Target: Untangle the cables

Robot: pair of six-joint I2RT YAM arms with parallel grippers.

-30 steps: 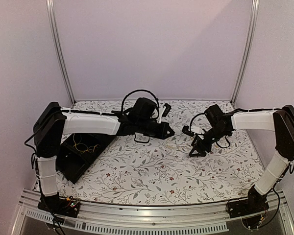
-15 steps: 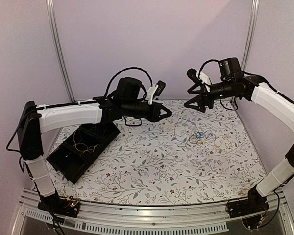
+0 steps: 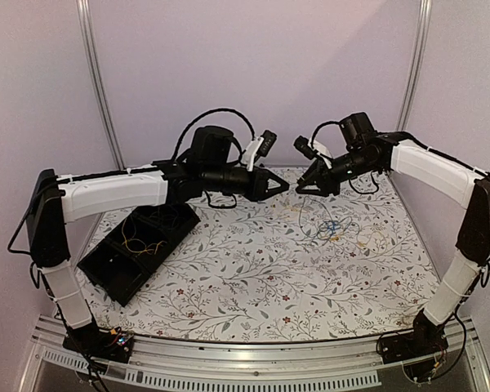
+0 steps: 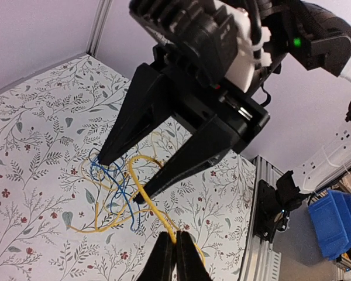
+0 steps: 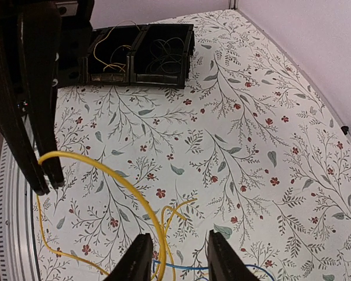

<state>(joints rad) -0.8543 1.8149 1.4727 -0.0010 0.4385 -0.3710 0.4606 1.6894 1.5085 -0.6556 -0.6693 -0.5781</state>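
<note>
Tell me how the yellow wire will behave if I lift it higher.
Probably floppy: the yellow wire sags in loose curves from the shut left fingers. Likely very light, being so thin. It should leave the blue wire on the table, since they look separate.

Table (image 3: 253, 294) covered by a white cloth printed with grey leafy sprigs and small red flowers. Plain pale lilac walls (image 3: 253, 73) close it in at the back and on both sides. An aluminium post stands at the back left corner (image 3: 98, 90) and another at the back right (image 3: 410, 82). A slotted aluminium rail (image 3: 253, 359) runs along the near edge. A blue plastic bin (image 4: 334, 225) sits beyond the table's edge. The light is soft and even.
</note>
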